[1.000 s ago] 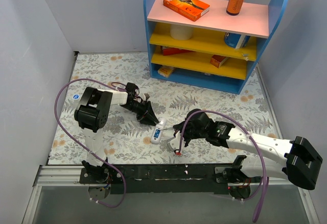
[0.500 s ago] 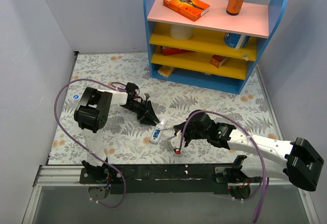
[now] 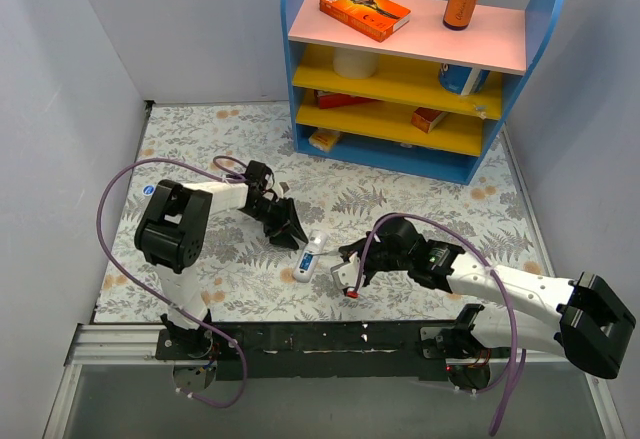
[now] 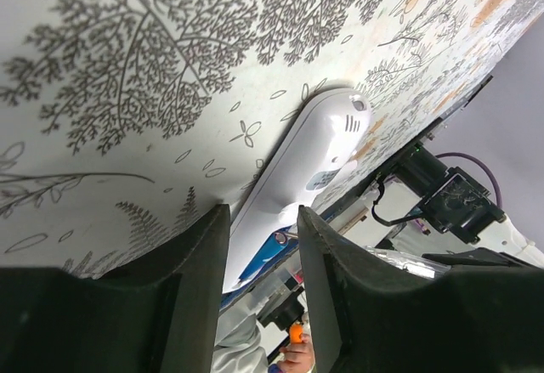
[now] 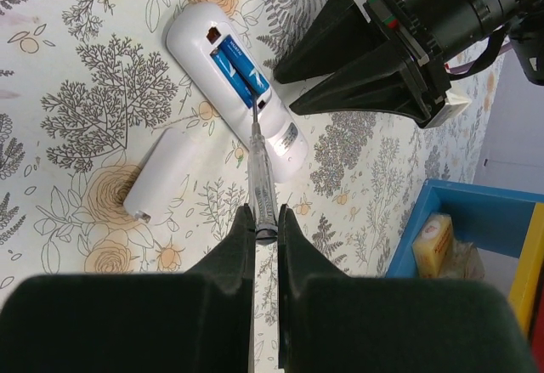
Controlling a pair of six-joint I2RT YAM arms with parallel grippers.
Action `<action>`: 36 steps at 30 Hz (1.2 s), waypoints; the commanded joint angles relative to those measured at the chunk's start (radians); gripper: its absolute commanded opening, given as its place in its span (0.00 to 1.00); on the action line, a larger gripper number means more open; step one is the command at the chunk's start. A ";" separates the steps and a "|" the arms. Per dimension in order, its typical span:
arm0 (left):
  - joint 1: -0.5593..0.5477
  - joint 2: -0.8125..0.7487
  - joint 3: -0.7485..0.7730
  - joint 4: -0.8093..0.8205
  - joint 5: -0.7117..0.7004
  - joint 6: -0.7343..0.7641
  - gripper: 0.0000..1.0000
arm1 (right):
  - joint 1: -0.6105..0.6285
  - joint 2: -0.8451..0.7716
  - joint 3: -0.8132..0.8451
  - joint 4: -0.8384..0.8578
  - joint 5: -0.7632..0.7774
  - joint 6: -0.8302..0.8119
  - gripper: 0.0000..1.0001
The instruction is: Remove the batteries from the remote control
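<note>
The white remote control [image 3: 308, 257] lies face down on the floral mat with its slot open. Two blue batteries [image 5: 238, 70] sit side by side in it; a blue battery also shows in the left wrist view [image 4: 260, 254]. The separate white cover [image 5: 161, 173] lies beside the remote. My right gripper [image 5: 266, 220] is shut on a clear-handled screwdriver [image 5: 260, 178], whose thin metal tip reaches the near end of the batteries. My left gripper [image 3: 296, 236] is open, its fingertips [image 5: 285, 76] close to the remote's far end and side; the remote [image 4: 297, 156] runs into the gap between its jaws.
A blue shelf unit [image 3: 400, 149] with pink and yellow boards stands at the back, holding boxes and a bottle; its blue edge shows in the right wrist view [image 5: 450, 211]. Grey walls close in the mat on the left and the right. The black rail runs along the near edge.
My left gripper has stayed close to the remote. My right gripper with the screwdriver has stayed in place. The remote has stayed put.
</note>
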 commanded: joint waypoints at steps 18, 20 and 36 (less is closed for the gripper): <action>-0.034 0.049 -0.053 0.046 -0.110 0.000 0.34 | -0.003 -0.030 -0.062 0.140 -0.109 0.203 0.01; -0.034 0.049 -0.053 0.047 -0.114 -0.001 0.35 | -0.003 -0.030 -0.064 0.102 -0.109 0.203 0.01; -0.042 0.104 -0.065 0.057 -0.133 -0.004 0.34 | -0.003 -0.052 0.010 -0.026 -0.130 0.289 0.62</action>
